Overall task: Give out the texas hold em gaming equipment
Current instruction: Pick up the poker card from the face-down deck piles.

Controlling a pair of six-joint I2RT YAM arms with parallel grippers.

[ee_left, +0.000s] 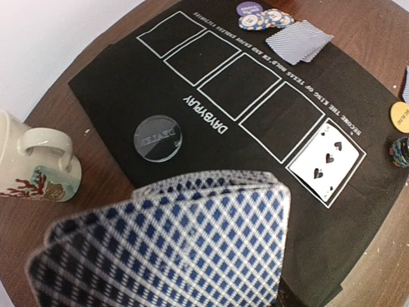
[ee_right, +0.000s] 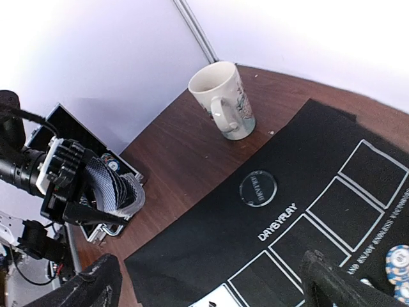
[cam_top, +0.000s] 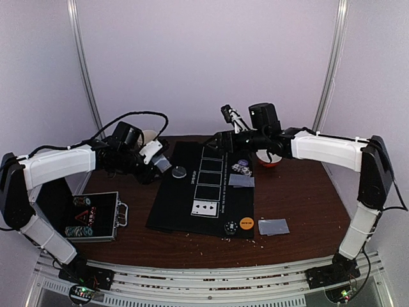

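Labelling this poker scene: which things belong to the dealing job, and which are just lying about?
Job: fanned cards in left end effector, face-up card, face-down cards, poker chips, orange button, clear disc, black mat.
Lying about: white mug, red-and-white bowl.

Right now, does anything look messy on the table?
Yes. Little pale crumbs are scattered on the brown table just in front of the black mat's near edge, as if something spilled. Nothing else looks wrong.
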